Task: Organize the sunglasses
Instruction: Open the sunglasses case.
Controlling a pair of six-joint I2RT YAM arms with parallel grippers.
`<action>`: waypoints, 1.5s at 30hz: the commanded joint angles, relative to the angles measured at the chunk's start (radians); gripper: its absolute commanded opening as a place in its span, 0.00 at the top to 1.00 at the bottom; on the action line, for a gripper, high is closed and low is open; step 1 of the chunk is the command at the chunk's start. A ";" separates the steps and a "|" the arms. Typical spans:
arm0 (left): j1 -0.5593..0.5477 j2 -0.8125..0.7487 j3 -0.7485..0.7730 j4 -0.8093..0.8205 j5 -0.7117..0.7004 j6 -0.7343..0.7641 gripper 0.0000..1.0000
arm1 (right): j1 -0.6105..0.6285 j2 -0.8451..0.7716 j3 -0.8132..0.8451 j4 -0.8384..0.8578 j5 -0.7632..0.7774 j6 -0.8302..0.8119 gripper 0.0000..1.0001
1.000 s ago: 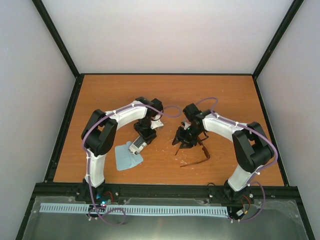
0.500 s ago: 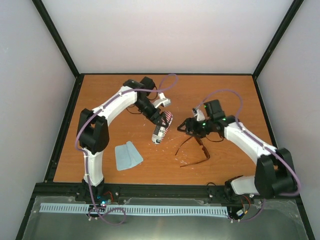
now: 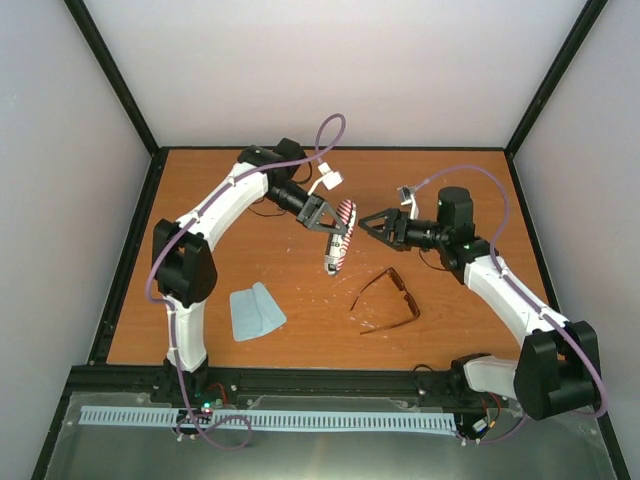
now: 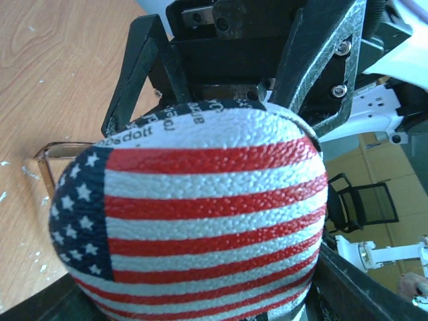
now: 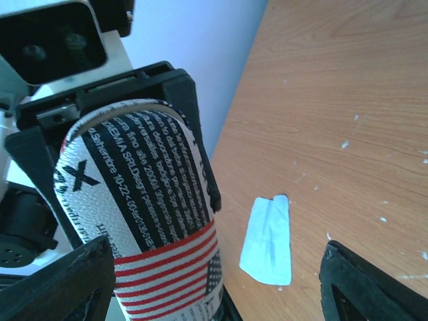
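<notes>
Where they lie, sunglasses (image 3: 401,293) are reddish-brown — arms open.

Wooden table (image 3: 300,335), sunglasses (image 3: 403,294) lying open, light blue cloth (image 3: 255,311)

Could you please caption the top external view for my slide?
Left gripper holds striped case, open right gripper facing it, sunglasses on the table.

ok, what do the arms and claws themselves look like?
The left arm and right arm have white shells, black joints and a purple cable looped along each. The left claw and right claw are black, angular and two-fingered.
</notes>
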 commanded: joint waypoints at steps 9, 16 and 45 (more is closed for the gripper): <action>-0.001 -0.011 0.045 -0.024 0.177 0.048 0.53 | 0.034 -0.001 -0.088 0.515 -0.235 0.272 0.18; -0.001 -0.002 0.081 -0.024 0.225 0.046 0.51 | 0.085 -0.024 -0.098 0.449 -0.253 0.237 0.18; -0.001 -0.004 0.077 -0.024 0.297 0.049 0.47 | 0.128 0.069 -0.080 0.649 -0.245 0.333 0.63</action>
